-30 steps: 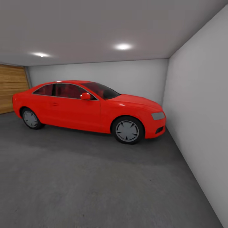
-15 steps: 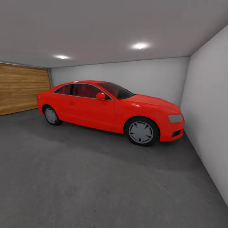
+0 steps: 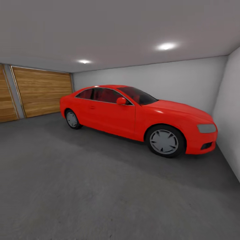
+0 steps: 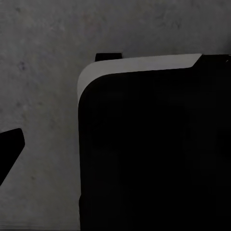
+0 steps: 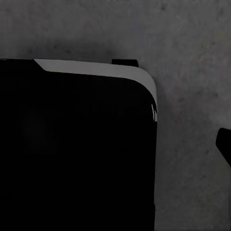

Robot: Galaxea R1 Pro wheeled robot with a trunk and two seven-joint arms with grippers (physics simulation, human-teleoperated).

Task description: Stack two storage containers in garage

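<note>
I am in the garage, with grey walls (image 3: 173,83) and a dark grey concrete floor (image 3: 100,190). The two storage containers are out of view. In the left wrist view, one dark fingertip (image 4: 9,151) of my left gripper hangs over the concrete, beside the robot's black base (image 4: 154,154). In the right wrist view, a dark fingertip (image 5: 224,144) of my right gripper shows at the picture's edge, next to the same black base (image 5: 72,154). Nothing is visible between the fingers, and I cannot tell whether either gripper is open or shut.
A red car (image 3: 133,116) is parked across the far side, its nose close to the right wall (image 3: 233,126). Wooden garage doors (image 3: 41,95) close the left end. A wide stretch of concrete lies between me and the car.
My view has swung to the left. The car now sits further right in the picture and more of the wooden doors shows. Nothing in the room itself has moved.
</note>
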